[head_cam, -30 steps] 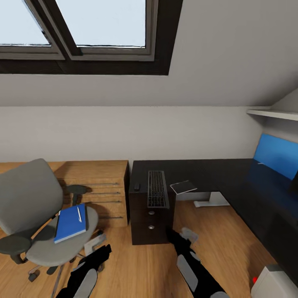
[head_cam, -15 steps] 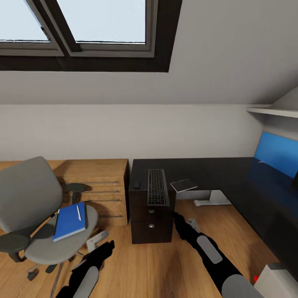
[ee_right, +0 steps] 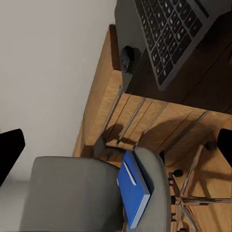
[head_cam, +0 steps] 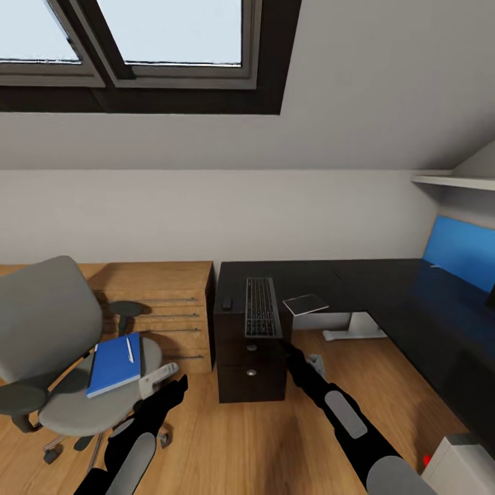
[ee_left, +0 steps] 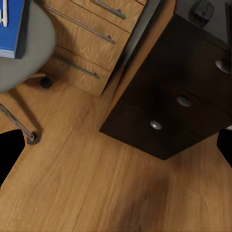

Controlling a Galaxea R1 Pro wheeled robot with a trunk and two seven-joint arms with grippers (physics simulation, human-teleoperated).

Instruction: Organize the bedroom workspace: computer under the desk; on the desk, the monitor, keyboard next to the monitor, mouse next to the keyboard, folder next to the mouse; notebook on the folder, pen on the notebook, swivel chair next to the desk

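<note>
The right gripper (head_cam: pixel 287 346) reaches up to the bench's (head_cam: pixel 357 282) front edge just below the keyboard (head_cam: pixel 260 306), its fingertips spread wide and empty in its wrist view. The left gripper (head_cam: pixel 177 386) hangs over the wood floor (head_cam: pixel 227 440) beside the swivel chair (head_cam: pixel 62 344), also wide open with nothing held. The mouse (head_cam: pixel 227 303) sits left of the keyboard, the notebook (head_cam: pixel 306 304) right of it. The blue folder (head_cam: pixel 115 364) lies on the chair seat with the pen (head_cam: pixel 129 349) on top
</note>
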